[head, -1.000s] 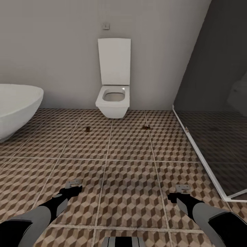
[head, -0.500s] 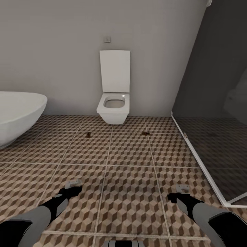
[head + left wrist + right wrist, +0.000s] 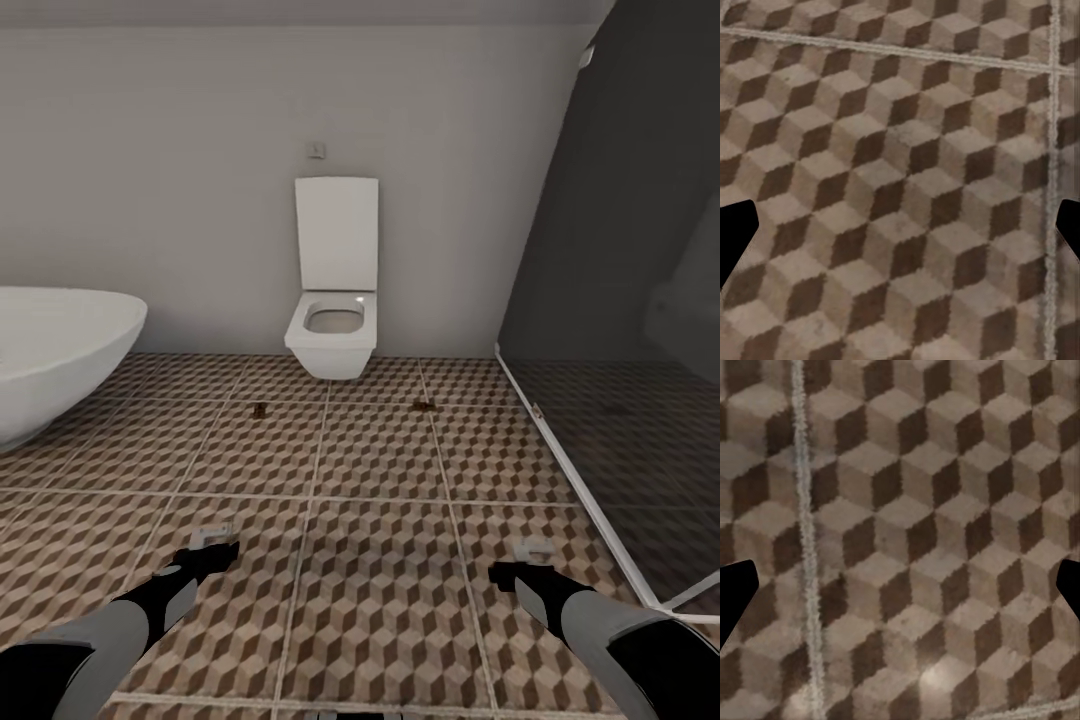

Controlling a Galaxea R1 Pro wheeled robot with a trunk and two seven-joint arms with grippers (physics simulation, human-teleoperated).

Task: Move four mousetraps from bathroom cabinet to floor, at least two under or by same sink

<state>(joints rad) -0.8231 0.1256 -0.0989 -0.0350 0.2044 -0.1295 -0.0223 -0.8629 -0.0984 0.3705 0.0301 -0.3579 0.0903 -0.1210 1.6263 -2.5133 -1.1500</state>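
Mousetraps: two small dark specks, apparently traps, lie on the bathroom floor (image 3: 380, 600), one (image 3: 260, 409) left of the toilet (image 3: 333, 300), one (image 3: 424, 406) right of it. Bathtub (image 3: 50, 350) far left; dark glass shower screen (image 3: 640, 300) right. Left gripper (image 3: 212, 545) and right gripper (image 3: 520, 560) hover spread, empty, over tiles.

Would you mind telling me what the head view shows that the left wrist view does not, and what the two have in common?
The head view alone takes in the toilet, the bathtub, the glass shower screen, two mousetraps lying on the tiles, and both arms with the left gripper and right gripper. The left wrist view alone gives a close look at tiles between its dark fingertips. Both share the bathroom floor.
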